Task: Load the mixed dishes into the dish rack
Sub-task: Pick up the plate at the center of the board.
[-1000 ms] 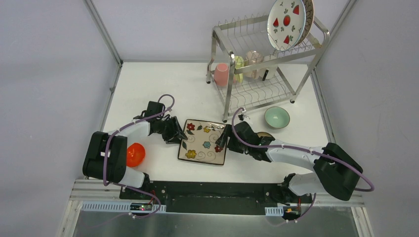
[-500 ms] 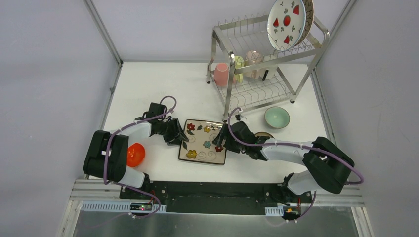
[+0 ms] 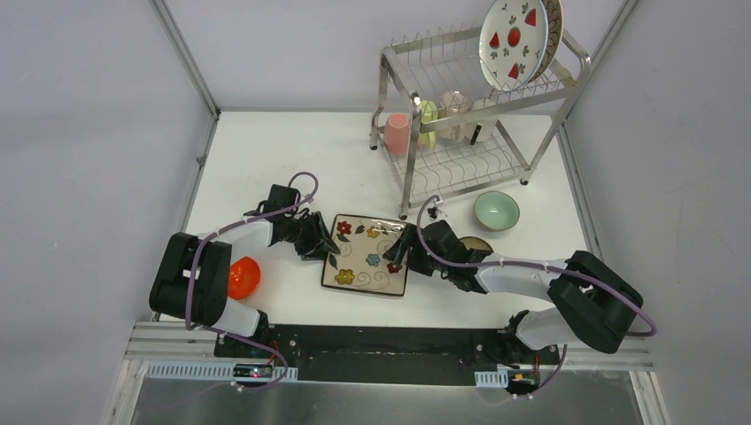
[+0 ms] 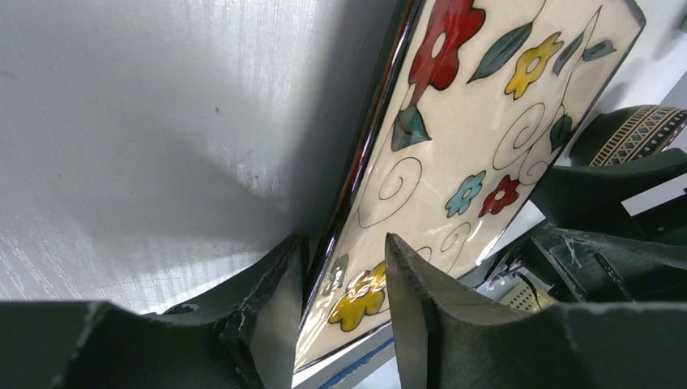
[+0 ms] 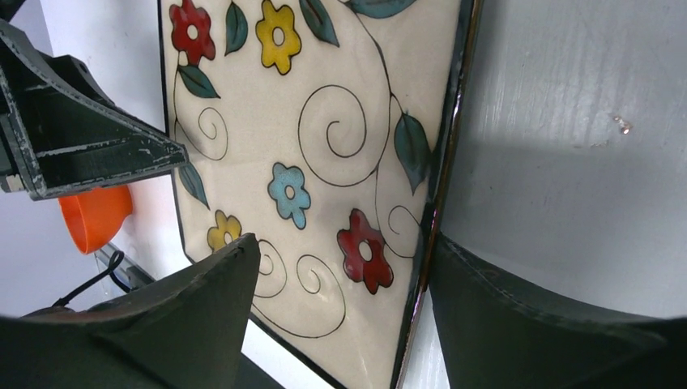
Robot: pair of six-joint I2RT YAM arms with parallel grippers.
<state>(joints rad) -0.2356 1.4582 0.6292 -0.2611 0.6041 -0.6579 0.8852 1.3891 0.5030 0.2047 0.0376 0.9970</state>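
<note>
Loading was partly done. The rack (image 3: pixel 465 165) stood at the far right. A white plate (image 3: pixel 512 40) and a brown-rimmed plate (image 3: pixel 553 25) stood upright in its top tier, and a pink cup (image 3: pixel 398 133) and pale cups (image 3: pixel 455 110) sat below.

The square plate (image 3: pixel 365 254) lay on the table (image 3: pixel 292 150) near the rack, between the two arms. The left gripper (image 3: pixel 319 243) had its fingers narrow about the plate's left rim, apparently pinching it. The right gripper (image 3: pixel 401 251) was wide, one finger over the plate's face and one outside its right edge, not yet closed.

Left to load were this plate, the mint bowl (image 3: pixel 496 211) just right of the rack's foot, the orange bowl (image 3: pixel 243 277) at near left, and the brown bowl (image 3: pixel 476 242), half hidden by the right arm.
</note>
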